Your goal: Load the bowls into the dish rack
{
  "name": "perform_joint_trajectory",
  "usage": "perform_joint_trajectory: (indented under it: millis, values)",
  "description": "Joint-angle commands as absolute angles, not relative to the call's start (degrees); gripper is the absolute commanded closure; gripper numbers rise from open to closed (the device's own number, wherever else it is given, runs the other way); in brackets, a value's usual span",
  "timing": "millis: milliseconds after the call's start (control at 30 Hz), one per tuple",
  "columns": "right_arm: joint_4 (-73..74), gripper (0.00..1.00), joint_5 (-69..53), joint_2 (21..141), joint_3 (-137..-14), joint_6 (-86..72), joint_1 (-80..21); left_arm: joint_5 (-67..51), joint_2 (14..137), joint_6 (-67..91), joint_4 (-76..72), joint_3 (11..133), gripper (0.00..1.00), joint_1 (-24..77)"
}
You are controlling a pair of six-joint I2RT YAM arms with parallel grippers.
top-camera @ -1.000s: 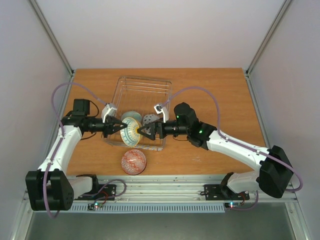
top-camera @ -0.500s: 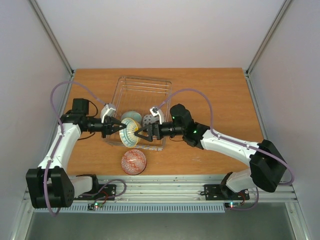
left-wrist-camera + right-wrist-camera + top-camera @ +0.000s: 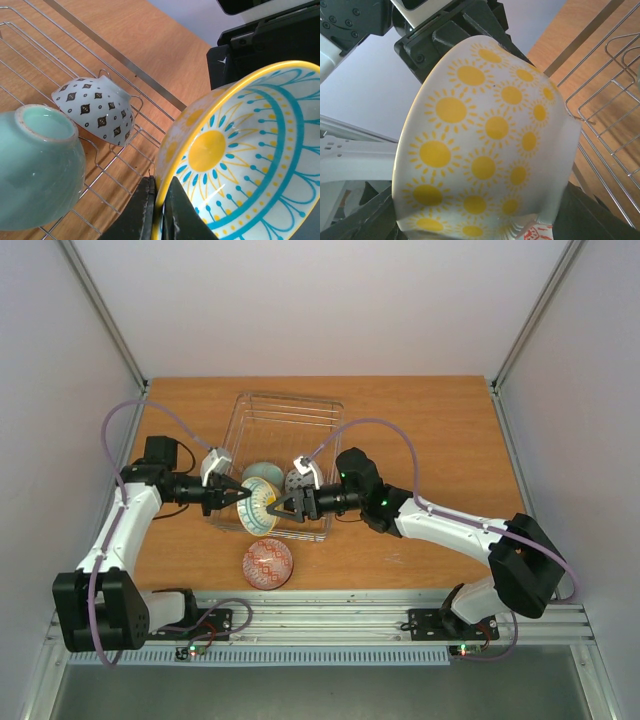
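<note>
Two bowls, the mint green bowl (image 3: 262,472) and the speckled bowl (image 3: 297,480), are seen upturned in the dish rack (image 3: 285,410). The sun-patterned bowl (image 3: 258,506) is held tilted over the rack's near-left corner, its rim clenched in the jaws of the left gripper (image 3: 237,498). It is apparently flanked by the jaws of the right gripper (image 3: 283,505); whether they are gripping cannot be told. The red bowl (image 3: 267,564) is seen on the tabletop (image 3: 440,440) nearby.

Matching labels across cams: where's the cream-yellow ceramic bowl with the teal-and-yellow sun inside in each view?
Top external: cream-yellow ceramic bowl left of centre, on edge, over the near-left part of the silver wire dish rack.
Left wrist: bowl fills the right half, inside showing.
Right wrist: bowl centred, sun-dotted outside showing.
Shared landmark: the rack, upper left and right edge.
</note>
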State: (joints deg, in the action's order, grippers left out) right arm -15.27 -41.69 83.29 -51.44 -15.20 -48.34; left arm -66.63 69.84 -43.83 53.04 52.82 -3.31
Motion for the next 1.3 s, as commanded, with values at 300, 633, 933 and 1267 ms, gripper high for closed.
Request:
perform_joint_trajectory:
  millis: [300, 633, 933, 1267]
  values:
    - [12.2, 0.99, -23.6, 84.0, -66.8, 1.4, -48.1, -54.0, 61.2, -21.5, 29.8, 47.9, 0.24, -2.8]
    - [39.9, 0.99, 7.0, 103.3, -99.2, 18.3, -46.4, -44.7, 60.7, -15.6, 24.1, 46.1, 0.21, -2.8]
    - [46.5, 0.99, 30.1, 121.7, -122.4, 29.8, -46.2, -46.2, 60.5, -16.3, 24.9, 45.9, 0.21, -2.8]
    - [57.2, 0.99, 39.6, 140.1, -141.7, 34.5, -44.5, -47.4, 60.4, -17.1, 25.4, 45.7, 0.21, -2.8]
